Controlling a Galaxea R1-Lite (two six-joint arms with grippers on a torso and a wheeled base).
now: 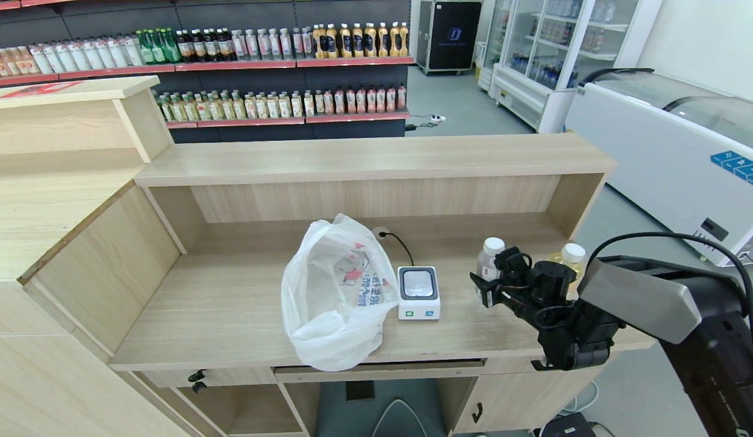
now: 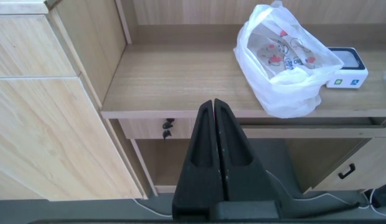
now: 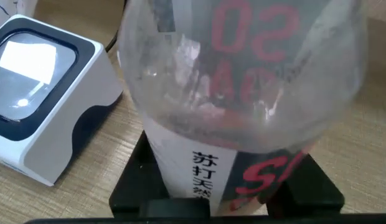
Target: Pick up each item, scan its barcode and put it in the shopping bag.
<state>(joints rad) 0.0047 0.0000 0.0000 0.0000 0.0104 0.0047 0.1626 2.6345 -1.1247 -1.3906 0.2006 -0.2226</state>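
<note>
Clear bottle (image 1: 487, 262) stands on the counter (image 1: 231, 303) just right of the scanner (image 1: 418, 292), right gripper (image 1: 484, 290) closing round it and left gripper (image 2: 214, 143) pinched shut on nothing: pickup in hand, and next it looks like lift, show barcode, then bag (image 1: 334, 291).
</note>
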